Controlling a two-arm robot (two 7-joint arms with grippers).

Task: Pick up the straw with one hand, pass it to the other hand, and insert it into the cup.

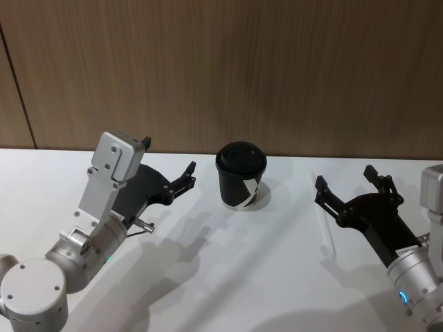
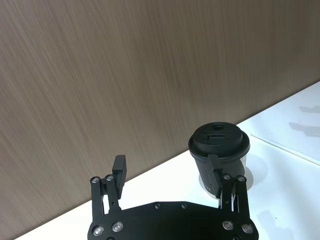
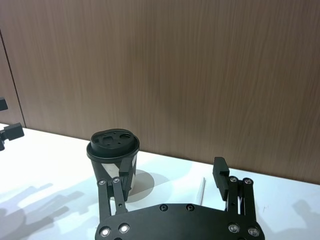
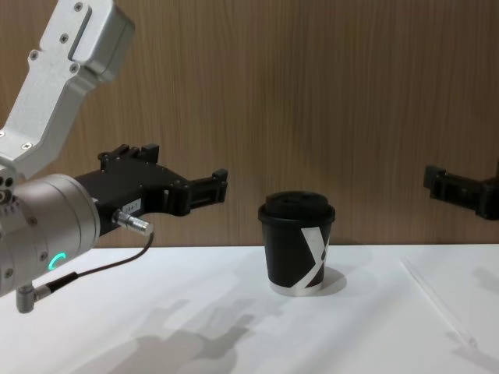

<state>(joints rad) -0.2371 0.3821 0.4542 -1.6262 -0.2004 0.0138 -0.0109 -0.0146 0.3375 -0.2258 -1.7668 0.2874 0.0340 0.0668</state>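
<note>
The black lidded cup (image 1: 241,176) stands upright in the middle of the white table (image 1: 228,277), with a white mark on its side (image 4: 299,249). To its right, the thin white straw (image 1: 324,225) lies flat on the table, also seen in the chest view (image 4: 437,304). My right gripper (image 1: 346,178) hovers open just above the straw's far end, nothing between its fingers (image 3: 220,172). The straw (image 3: 202,189) shows between them in the right wrist view. My left gripper (image 1: 187,176) is open and empty, held in the air left of the cup (image 2: 219,147).
A brown wood-panel wall (image 1: 228,69) closes off the table's far edge right behind the cup. The near half of the white table holds only the arms' shadows.
</note>
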